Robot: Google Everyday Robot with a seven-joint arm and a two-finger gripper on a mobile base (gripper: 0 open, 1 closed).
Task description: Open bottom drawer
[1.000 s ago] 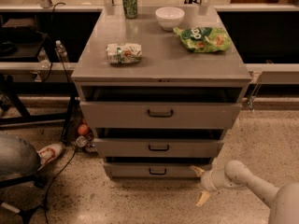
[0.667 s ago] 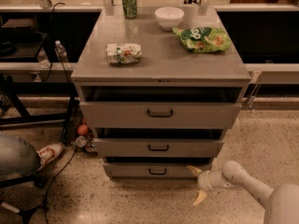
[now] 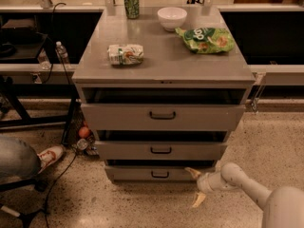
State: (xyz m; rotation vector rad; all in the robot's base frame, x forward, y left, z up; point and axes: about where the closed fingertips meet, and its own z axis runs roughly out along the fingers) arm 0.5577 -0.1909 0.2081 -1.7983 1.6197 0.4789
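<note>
The gripper (image 3: 195, 186) hangs spread wide, holding nothing. The bottom drawer (image 3: 128, 174) has its handle (image 3: 160, 175) just left of it, bar lying sideways.

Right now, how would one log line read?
gripper: open, low, right of handle | bottom drawer: handle not held

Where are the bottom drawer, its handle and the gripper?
bottom drawer (image 3: 128, 174): camera view, left part of its grey front.
handle (image 3: 160, 175): camera view, middle of the dark bar.
gripper (image 3: 194, 187): camera view, midway between its open fingertips, by the drawer's right end.
</note>
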